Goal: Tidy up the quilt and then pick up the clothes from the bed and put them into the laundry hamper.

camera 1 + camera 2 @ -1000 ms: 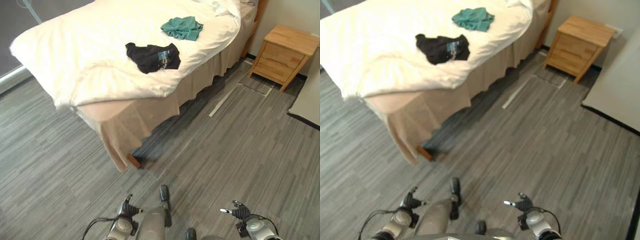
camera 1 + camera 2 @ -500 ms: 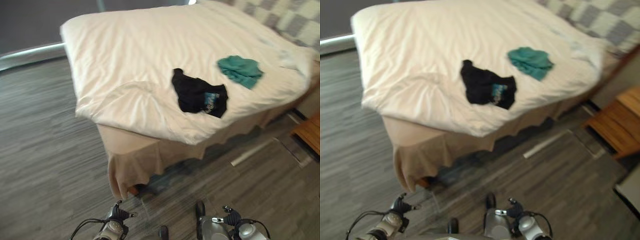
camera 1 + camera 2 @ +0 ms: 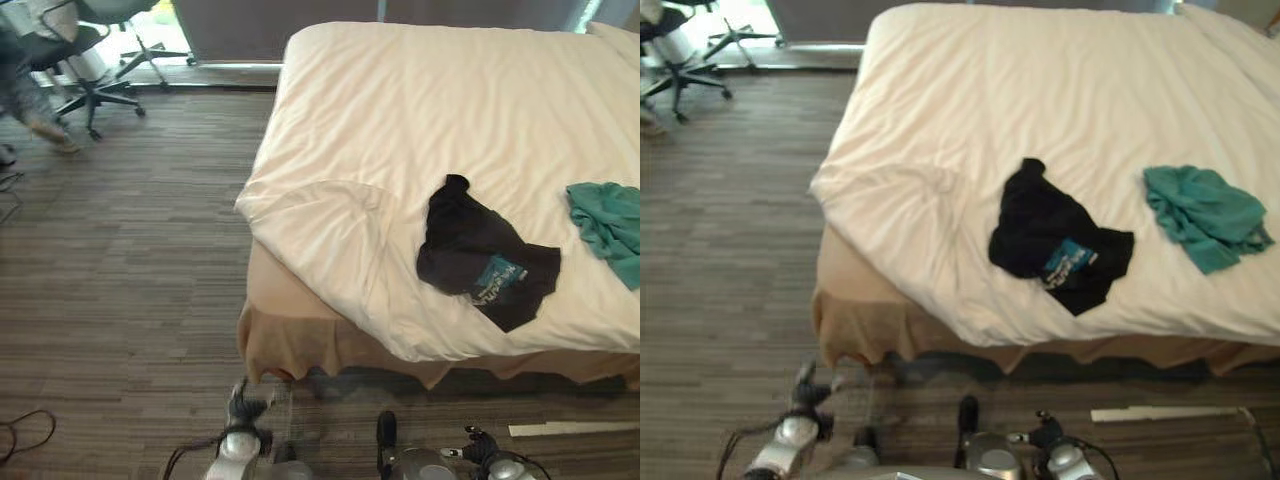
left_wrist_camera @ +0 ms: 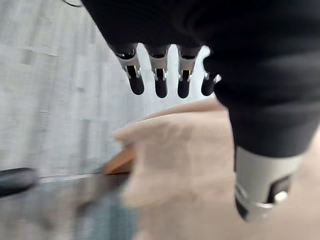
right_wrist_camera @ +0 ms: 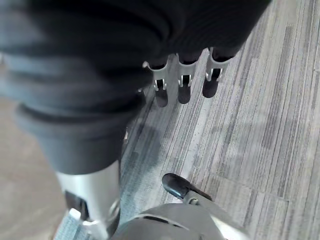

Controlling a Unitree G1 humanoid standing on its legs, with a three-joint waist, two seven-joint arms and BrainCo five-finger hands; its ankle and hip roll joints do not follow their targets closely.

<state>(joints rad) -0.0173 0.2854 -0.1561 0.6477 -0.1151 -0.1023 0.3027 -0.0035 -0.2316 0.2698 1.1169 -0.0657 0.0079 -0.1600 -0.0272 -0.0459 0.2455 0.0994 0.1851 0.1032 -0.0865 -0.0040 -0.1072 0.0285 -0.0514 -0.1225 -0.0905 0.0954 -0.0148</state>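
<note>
- Grey wood-look planks are covering the floor (image 3: 120,280), running from the near edge up to a bright window strip at the far wall.
- The bed (image 3: 300,340) is taking up the right side of the room, its tan skirt hanging down to the floor at the near corner.
- A cream quilt (image 3: 420,110) is lying spread over the bed; it is mostly smooth, with a rumpled, folded-over patch at the near left corner.
- A black shirt (image 3: 480,255) with a blue print is lying crumpled on the quilt, near the bed's near edge.
- A teal garment (image 3: 1205,215) is lying bunched on the quilt to the right of the black shirt, apart from it.
- A black office chair (image 3: 95,60) on castors is standing at the far left by the window, well apart from the bed, and a person's leg (image 3: 30,95) is showing blurred beside it.
- A pale strip (image 3: 1160,412) is lying on the floor below the bed's near side.
- The left hand (image 4: 160,75) is hanging low near the bed's corner, its fingers straight and relaxed, holding nothing; the tan skirt is showing just past them.
- The right hand (image 5: 185,82) is hanging over the floor, its fingers likewise straight and loose, empty.
</note>
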